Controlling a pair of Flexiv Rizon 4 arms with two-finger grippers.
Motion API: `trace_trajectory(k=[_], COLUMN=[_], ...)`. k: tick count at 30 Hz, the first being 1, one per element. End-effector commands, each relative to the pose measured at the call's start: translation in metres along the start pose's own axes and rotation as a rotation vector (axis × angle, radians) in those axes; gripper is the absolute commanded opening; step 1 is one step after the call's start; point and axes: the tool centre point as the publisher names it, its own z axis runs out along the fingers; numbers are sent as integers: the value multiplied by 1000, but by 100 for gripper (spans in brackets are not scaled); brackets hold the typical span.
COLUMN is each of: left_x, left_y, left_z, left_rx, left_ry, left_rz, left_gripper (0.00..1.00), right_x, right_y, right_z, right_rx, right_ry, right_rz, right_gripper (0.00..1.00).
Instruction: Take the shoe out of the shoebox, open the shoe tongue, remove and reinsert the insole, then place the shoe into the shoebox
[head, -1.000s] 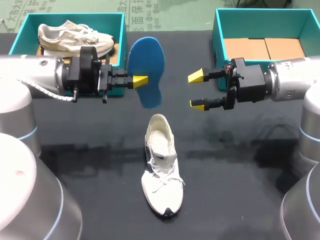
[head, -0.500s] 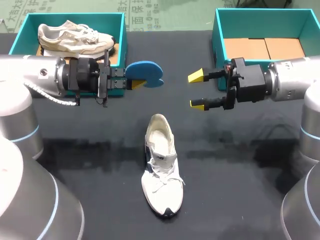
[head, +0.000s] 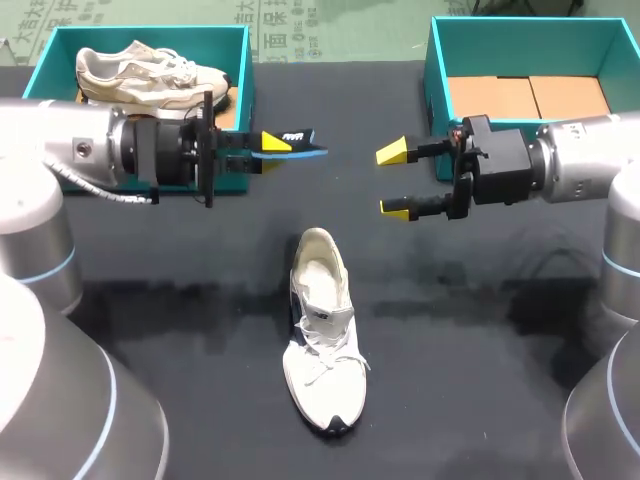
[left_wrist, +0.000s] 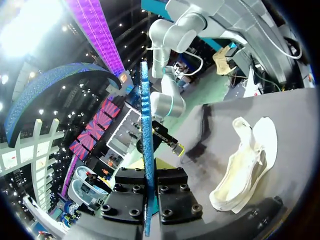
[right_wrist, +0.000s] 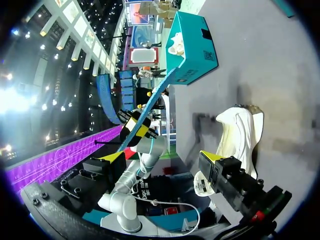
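left fingers (head: 275, 142): clamped flat on the blue insole (head: 300, 146), gripped from both sides. Only one yellow tip is really seen from the head view. In the left wrist view the black finger blocks (left_wrist: 170, 200) are pressed tight against the insole (left_wrist: 146, 125).

insole: held up off the tabletop (head: 480, 330), pretty much edge-on, so it's seen as a thin blue strip sticking out ahead of the left fingers toward the middle. It's just beside the near corner of the left shoebox (head: 245, 60). Which end is gripped can't be told tbh.

right fingers (head: 392, 152): spread wide and pointed across at the insole, well apart from it. Both yellow tips are seen in the right wrist view (right_wrist: 112, 157).

shoe (head: 322, 330): white, sat upright on its sole on the dark tabletop, between the two arms and nearer the robot than either set of fingers. The toe is pointed toward the robot and the opening is seen from above. It's also caught in both wrist views (left_wrist: 245, 165) (right_wrist: 240, 135).

left shoebox: teal, at the far left, with a second pale shoe (head: 150, 68) laid inside it.

right shoebox (head: 435, 60): teal, at the far right, brown cardboard floor seen inside.
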Motion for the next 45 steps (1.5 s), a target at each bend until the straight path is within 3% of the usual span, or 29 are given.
trace_trajectory(k=[1,12,17,22,25,45], left_x=[2,2,6,10,15,24], left_y=[-3,-3,-11,-3,-1,7], left_z=[-1,-1,3,7,8,14], left_rx=[-6,-6,-50,-41,-90,-107], left_ry=[-3,-3,31,19,-1,20], left_rz=[1,1,303,450,690,765], left_gripper=[0,0,0,0,0,0], right_x=[0,0,0,0,0,0], right_y=[0,0,0,0,0,0], right_z=[2,2,2,2,2,2], right_rx=[-1,-1,-1,-1,-1,-1], right_ry=[-2,-2,-2,-2,-2,-2], right_rz=[0,0,0,0,0,0], right_gripper=[100,100,100,100,100,100])
